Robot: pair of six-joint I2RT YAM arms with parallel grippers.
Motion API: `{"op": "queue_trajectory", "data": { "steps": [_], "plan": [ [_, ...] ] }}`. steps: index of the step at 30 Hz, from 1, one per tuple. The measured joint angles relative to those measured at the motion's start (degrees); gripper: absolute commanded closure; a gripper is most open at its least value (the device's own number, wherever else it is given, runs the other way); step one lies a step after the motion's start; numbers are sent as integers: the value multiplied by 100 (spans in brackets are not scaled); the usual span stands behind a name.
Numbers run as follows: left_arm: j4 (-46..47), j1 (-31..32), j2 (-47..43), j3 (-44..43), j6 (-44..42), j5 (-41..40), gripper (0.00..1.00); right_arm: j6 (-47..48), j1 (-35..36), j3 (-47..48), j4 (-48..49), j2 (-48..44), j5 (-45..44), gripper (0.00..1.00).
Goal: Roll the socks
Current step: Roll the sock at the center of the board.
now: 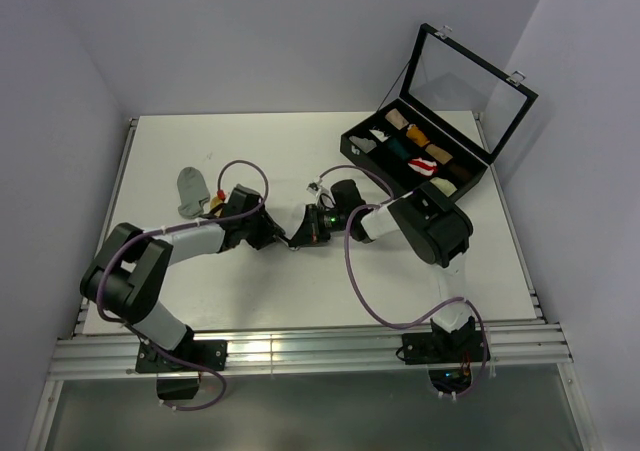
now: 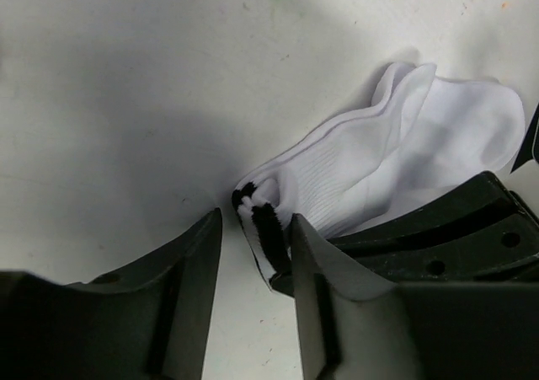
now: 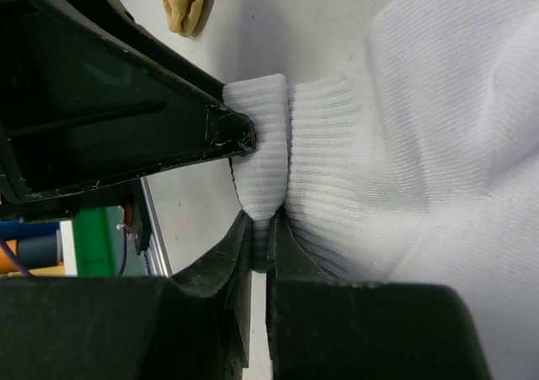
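Pinching one white sock point(image 3: 404, 127), right hand point(image 3: 259, 224), one grey sock point(image 1: 188, 191)

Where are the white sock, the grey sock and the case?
white sock point(image 2: 438, 140): left wrist view, on the smooth foot part.
grey sock point(image 1: 189, 191): top external view, on its middle.
case point(image 1: 465, 83): top external view, on the raised glass lid.

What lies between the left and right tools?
The cuff of the white sock: right wrist view shows the right tool pinching it; left wrist view shows its striped edge inside the open left tool.
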State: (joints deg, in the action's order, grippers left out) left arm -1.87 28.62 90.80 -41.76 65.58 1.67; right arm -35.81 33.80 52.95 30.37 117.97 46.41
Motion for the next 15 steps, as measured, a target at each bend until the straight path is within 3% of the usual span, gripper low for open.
{"op": "queue_trajectory", "data": {
  "steps": [4, 6, 10, 11, 15],
  "plan": [
    [68, 4, 144, -63, -9, 24, 71, -63, -15, 11, 7, 22, 28, 99],
    [81, 9, 234, -122, -20, 55, 78, -63, -15, 13, -2, 22, 22, 93],
    [44, 15, 372, -275, -59, 109, 88, 17, -13, 13, -247, -127, -157, 72],
    [31, 24, 400, -310, -70, 125, 89, 85, 11, 9, -358, -208, -269, 64],
    [-125, 61, 476, -470, -181, 120, 91, 553, 199, -13, -1029, -761, -1010, 46]
  ]
}}
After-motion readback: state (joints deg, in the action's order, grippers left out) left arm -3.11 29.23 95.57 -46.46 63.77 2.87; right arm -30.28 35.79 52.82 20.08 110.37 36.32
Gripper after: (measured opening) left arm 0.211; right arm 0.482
